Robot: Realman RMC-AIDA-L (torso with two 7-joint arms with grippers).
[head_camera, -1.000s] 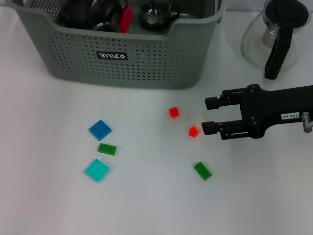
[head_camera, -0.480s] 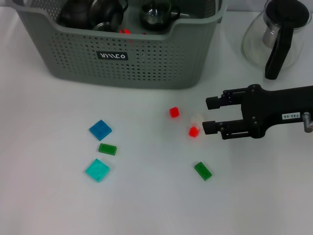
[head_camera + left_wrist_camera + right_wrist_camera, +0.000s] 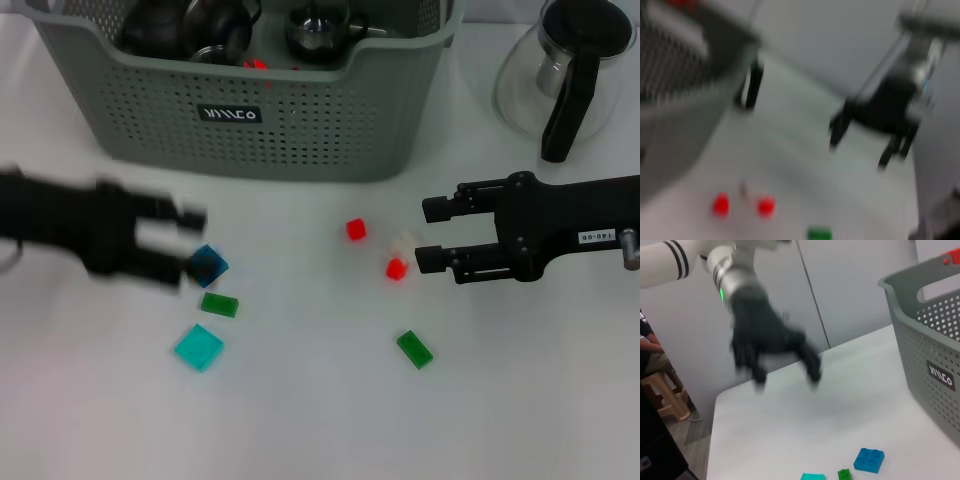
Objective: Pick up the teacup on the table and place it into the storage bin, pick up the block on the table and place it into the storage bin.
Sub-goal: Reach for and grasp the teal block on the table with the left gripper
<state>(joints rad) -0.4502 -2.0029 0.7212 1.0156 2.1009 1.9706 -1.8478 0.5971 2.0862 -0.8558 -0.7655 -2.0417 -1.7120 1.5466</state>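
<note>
Grey-green and perforated, the storage bin (image 3: 250,90) is sitting at the far side of the white bench (image 3: 300,420), its black label facing me; dark teaware and a scrap of red are lying inside it. I am seeing my left claw (image 3: 185,245) blurred over the bench on the left, its two fingers spread open, with the blue block (image 3: 206,265) lying just at their tips. Whether they are touching it I cannot tell. Beside that block a small green block (image 3: 219,304) and a cyan block (image 3: 199,347) are lying flat on the bench.

My right claw (image 3: 428,235) is hanging well above the bench on the right side, fingers parted and gripping nothing. One red cube (image 3: 396,268) is lying just off the tip of the nearer finger, and a pale small piece (image 3: 404,240) is lying just beyond the fingertips. A second red cube (image 3: 356,229) is resting a little apart, toward the bin, and another green block (image 3: 414,349) is lying nearer to me, well clear of both claws.

A glass teapot (image 3: 565,70) with a black handle is standing at the far right, beside the bin. The right wrist view is showing the left claw (image 3: 785,375) open above the bench, with the blue block (image 3: 869,460) near the bin's wall (image 3: 935,355).
</note>
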